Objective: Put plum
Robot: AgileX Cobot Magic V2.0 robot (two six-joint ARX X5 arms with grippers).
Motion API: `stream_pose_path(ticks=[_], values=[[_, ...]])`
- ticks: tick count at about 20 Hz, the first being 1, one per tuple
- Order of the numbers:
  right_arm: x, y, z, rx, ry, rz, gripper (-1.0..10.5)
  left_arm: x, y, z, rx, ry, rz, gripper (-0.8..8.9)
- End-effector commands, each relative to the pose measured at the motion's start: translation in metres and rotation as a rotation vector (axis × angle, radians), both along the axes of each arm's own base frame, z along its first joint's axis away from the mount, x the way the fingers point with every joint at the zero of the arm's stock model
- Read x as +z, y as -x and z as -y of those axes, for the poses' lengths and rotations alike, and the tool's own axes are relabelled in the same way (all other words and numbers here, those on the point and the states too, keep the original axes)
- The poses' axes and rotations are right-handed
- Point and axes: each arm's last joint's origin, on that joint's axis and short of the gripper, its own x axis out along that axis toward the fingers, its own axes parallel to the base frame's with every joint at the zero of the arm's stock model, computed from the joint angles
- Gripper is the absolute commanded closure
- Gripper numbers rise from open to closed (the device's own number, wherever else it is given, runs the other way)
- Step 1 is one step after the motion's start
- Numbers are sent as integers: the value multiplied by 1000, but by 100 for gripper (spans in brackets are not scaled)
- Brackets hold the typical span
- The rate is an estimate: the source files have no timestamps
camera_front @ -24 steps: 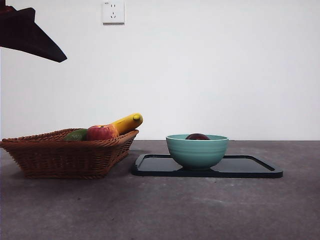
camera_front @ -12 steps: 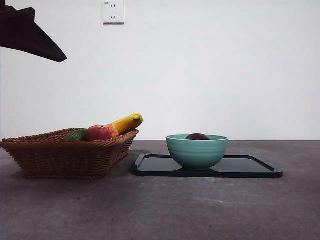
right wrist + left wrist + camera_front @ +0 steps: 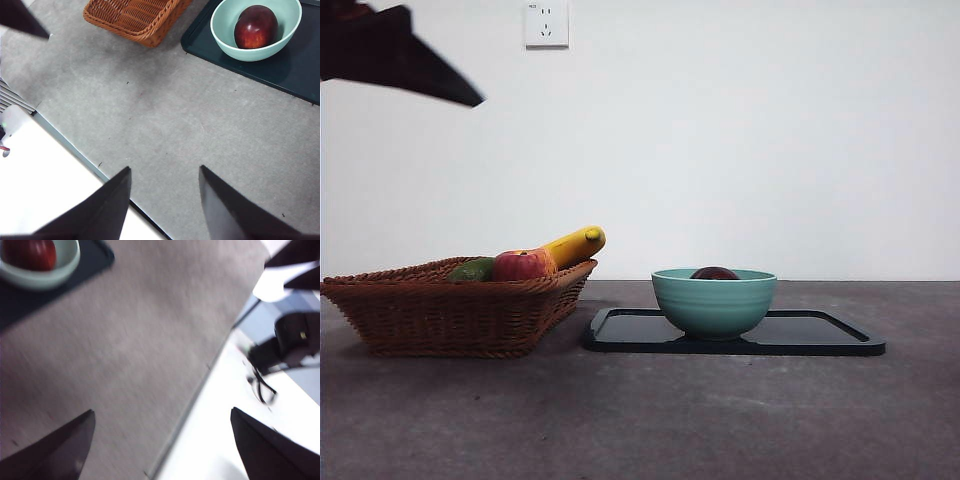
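Left tool spread wide, right part open, both empty, above table edge, plum [image 3: 256, 26] in bowl [image 3: 225, 35] on tray [image 3: 295, 75]

Three cameras: one low front, two on wrists.
Front view looks level across the table [image 3: 640, 420], close; bowl [image 3: 714, 301] at 3 o'clock of the basket [image 3: 455, 305]. Both wrist views look down from high, sharing bowl [image 3: 256, 27] and table edge; left one blurred.
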Motion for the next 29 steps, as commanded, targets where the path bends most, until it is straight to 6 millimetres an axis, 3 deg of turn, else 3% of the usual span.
stream_pose_path(ticks=[1, 5, 8, 12, 20, 29], values=[[1, -1, -1, 2, -9, -1, 730, 17, -9, 8, 75, 19, 47, 380], [1, -1, -1, 2, -9, -2, 730, 46, -39, 28, 146, -4, 120, 381], [1, -1, -1, 2, -10, -2, 730, 64, -71, 50, 155, 0, 140, 381], [1, -1, -1, -6, -15, -10, 730, 66, -116, 81, 169, -14, 132, 381], [1, -1, -1, -6, -15, -10, 730, 23, -175, 132, 190, -68, 146, 382], [1, 0, -1, -8, -14, -13, 730, -45, -186, 178, 114, -260, 253, 382]])
